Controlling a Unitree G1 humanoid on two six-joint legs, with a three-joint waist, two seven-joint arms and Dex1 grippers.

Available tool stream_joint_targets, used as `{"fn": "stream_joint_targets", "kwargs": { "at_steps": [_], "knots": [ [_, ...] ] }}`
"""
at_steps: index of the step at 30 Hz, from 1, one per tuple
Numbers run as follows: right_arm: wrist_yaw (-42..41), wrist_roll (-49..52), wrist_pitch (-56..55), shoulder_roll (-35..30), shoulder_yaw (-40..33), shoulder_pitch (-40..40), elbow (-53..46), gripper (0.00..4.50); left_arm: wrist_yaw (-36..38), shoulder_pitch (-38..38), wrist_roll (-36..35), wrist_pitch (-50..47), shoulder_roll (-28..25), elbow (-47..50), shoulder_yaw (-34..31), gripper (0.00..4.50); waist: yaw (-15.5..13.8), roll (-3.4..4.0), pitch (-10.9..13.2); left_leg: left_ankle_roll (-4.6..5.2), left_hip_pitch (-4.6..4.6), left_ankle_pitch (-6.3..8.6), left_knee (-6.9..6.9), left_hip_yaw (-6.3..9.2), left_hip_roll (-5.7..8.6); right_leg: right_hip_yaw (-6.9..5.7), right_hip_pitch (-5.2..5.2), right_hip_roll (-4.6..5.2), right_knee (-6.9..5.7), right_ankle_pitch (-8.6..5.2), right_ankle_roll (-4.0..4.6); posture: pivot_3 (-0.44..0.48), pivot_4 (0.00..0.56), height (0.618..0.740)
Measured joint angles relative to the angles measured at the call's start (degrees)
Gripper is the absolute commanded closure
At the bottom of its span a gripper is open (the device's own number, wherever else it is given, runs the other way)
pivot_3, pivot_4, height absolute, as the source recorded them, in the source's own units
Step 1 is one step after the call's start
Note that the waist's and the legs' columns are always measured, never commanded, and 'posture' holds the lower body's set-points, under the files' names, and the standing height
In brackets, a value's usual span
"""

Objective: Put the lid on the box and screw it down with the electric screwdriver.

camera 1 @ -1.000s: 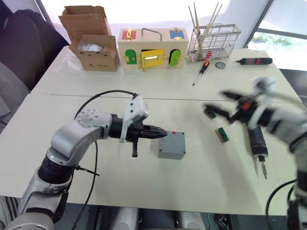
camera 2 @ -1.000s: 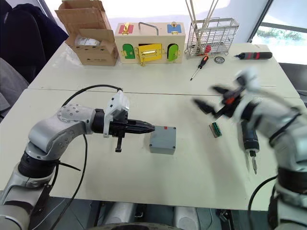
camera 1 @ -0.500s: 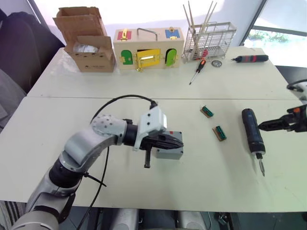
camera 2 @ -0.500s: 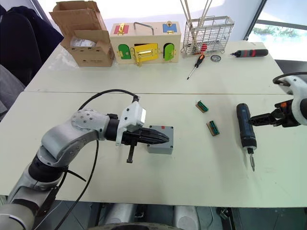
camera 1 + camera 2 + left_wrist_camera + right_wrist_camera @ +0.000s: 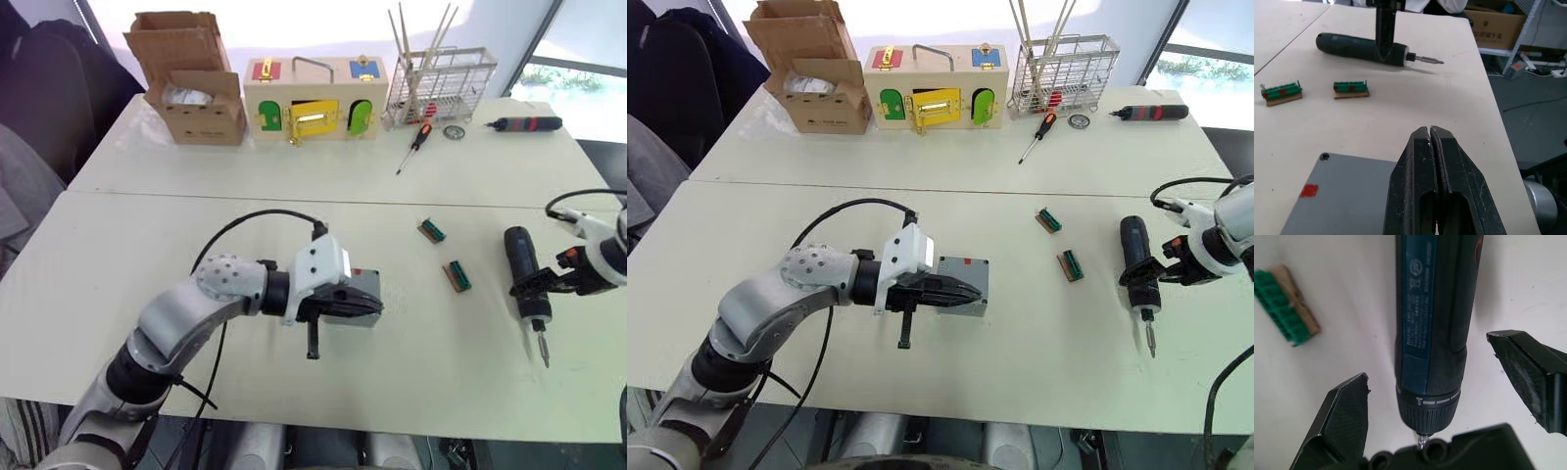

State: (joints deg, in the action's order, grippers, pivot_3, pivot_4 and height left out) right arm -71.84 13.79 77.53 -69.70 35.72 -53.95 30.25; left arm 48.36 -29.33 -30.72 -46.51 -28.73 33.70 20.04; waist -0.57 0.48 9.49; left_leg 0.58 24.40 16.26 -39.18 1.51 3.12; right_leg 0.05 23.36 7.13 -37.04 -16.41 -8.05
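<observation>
Your worktop (image 5: 118,255) is two pale slabs meeting along a seam that runs across the middle. On the far slab, from your left: an open cardboard carton (image 5: 186,78) with a pale bundle inside; just beside it a wooden box (image 5: 312,98) with red, green, yellow and blue doors and a metal handle on top; then a wire rack (image 5: 436,86) holding thin upright sticks. In front of the rack lies a slim red-and-black screwdriver (image 5: 411,147), near a small round metal item (image 5: 452,131). A black pen-like tool with red bands (image 5: 524,124) lies further right. On the near slab, two small green terminal blocks (image 5: 432,231) (image 5: 457,275) sit apart.
</observation>
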Motion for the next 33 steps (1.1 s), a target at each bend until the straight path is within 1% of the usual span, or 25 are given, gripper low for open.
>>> {"fn": "stream_joint_targets", "kwargs": {
  "at_steps": [5,8,10,11,12,14,21,24,26,27,29,31,33],
  "knots": [
    [-1.6,-3.5,-2.1,2.0,1.3,-0.2,1.9,0.01,-1.4,0.1,0.0,-0.5,0.1,0.3,-0.1,4.50,-0.1,-0.02,0.0,-0.02,0.00,-0.01,0.00,0.03,0.00,-0.03,-0.02,-0.01,-0.01,0.00,0.00,0.000,0.150,0.735],
    [-1.8,-5.4,-3.3,3.1,1.2,-0.4,3.5,0.73,-2.0,0.2,0.0,-0.5,0.1,0.3,-0.1,4.50,-0.1,-0.18,-0.1,-0.02,-0.03,-0.01,-0.02,0.03,0.01,-0.03,-0.08,-0.01,0.01,0.00,0.00,0.000,0.150,0.735],
    [-1.8,-6.6,-3.8,3.3,1.2,0.0,3.4,1.37,-2.4,0.3,0.0,-0.5,0.1,0.3,-0.1,4.50,-0.1,-0.22,-0.1,-0.02,-0.05,-0.01,-0.03,0.04,0.01,-0.04,-0.10,-0.01,0.01,0.00,0.00,0.000,0.150,0.735],
    [-1.9,-7.2,-4.1,3.1,1.3,0.6,2.5,1.63,-2.4,0.5,0.0,-0.5,0.1,0.3,-0.1,4.50,-0.1,-0.22,-0.1,-0.02,-0.05,-0.01,-0.03,0.06,0.01,-0.05,-0.10,-0.01,0.01,0.00,0.00,0.000,0.150,0.735],
    [-2.2,-7.9,-4.3,2.6,1.5,1.3,1.2,2.01,-2.6,0.5,0.0,-0.5,0.1,0.3,-0.1,4.50,-0.2,-0.22,-0.1,-0.02,-0.04,-0.01,-0.03,0.10,0.01,-0.07,-0.10,-0.01,0.00,0.00,0.00,0.000,0.150,0.735],
    [-3.0,-8.2,-4.4,1.9,1.6,2.2,-0.7,2.61,-2.8,0.5,0.0,-0.6,0.1,0.3,-0.1,4.50,-0.2,-0.22,-0.1,-0.03,-0.04,-0.01,0.00,0.15,0.01,-0.09,-0.11,-0.01,0.00,0.00,0.00,0.000,0.150,0.735],
    [-3.5,-9.1,-4.8,0.4,-0.9,6.4,-5.5,2.63,-2.6,0.4,0.1,-0.3,-0.1,0.1,-0.1,4.50,-0.3,-0.27,-0.1,-0.03,-0.04,-0.01,0.00,0.27,0.04,-0.15,-0.19,-0.01,0.01,0.00,0.00,0.000,0.150,0.735],
    [-2.2,-9.1,-5.8,1.8,-3.4,5.9,-2.7,2.63,-2.1,0.3,0.2,-0.1,-0.6,-0.7,-0.2,4.50,-0.1,-0.37,-0.2,-0.05,-0.06,-0.02,-0.02,0.23,0.04,-0.16,-0.21,-0.01,0.04,0.00,0.00,0.000,0.150,0.735],
    [1.1,-8.9,-6.7,6.2,-7.4,1.9,4.6,2.63,-1.2,0.2,0.3,0.7,-1.3,-2.3,-0.7,4.50,0.7,-0.48,-0.1,-0.09,-0.14,-0.04,-0.05,-0.02,0.03,-0.05,-0.22,0.00,0.08,0.01,0.00,0.000,0.150,0.735],
    [2.9,-8.3,-7.1,8.0,-10.5,-1.1,7.9,2.63,-0.8,-0.2,0.3,1.0,-1.9,-3.1,-0.8,4.50,1.3,-0.20,0.0,-0.09,-0.13,-0.07,-0.04,-0.09,0.08,0.02,-0.13,0.07,0.01,0.01,0.00,0.000,0.150,0.735],
    [4.3,-5.7,-6.1,8.4,-17.4,-6.5,9.6,2.63,0.4,-1.2,0.7,1.5,-3.1,-5.0,-1.0,4.50,1.5,0.37,0.2,-0.09,-0.04,-0.07,0.05,-0.21,0.07,0.11,0.13,0.09,-0.11,0.01,-0.02,0.000,0.150,0.735],
    [6.5,-3.0,-4.7,7.2,-26.3,-9.1,5.4,2.63,1.5,-2.5,1.0,2.2,-4.3,-6.8,-1.6,4.50,1.1,0.46,0.2,-0.11,0.02,-0.06,0.29,0.00,-0.05,-0.10,0.27,0.00,-0.17,-0.02,-0.05,0.000,0.150,0.735],
    [11.2,-0.5,-4.0,8.3,-40.3,-6.5,-4.8,2.63,2.7,-3.2,1.1,2.4,-5.3,-8.5,-2.7,4.50,0.7,0.41,0.2,-0.15,0.11,-0.06,0.42,0.29,-0.09,-0.25,0.30,-0.10,-0.18,-0.02,-0.04,0.000,0.150,0.735]
  ]
}}
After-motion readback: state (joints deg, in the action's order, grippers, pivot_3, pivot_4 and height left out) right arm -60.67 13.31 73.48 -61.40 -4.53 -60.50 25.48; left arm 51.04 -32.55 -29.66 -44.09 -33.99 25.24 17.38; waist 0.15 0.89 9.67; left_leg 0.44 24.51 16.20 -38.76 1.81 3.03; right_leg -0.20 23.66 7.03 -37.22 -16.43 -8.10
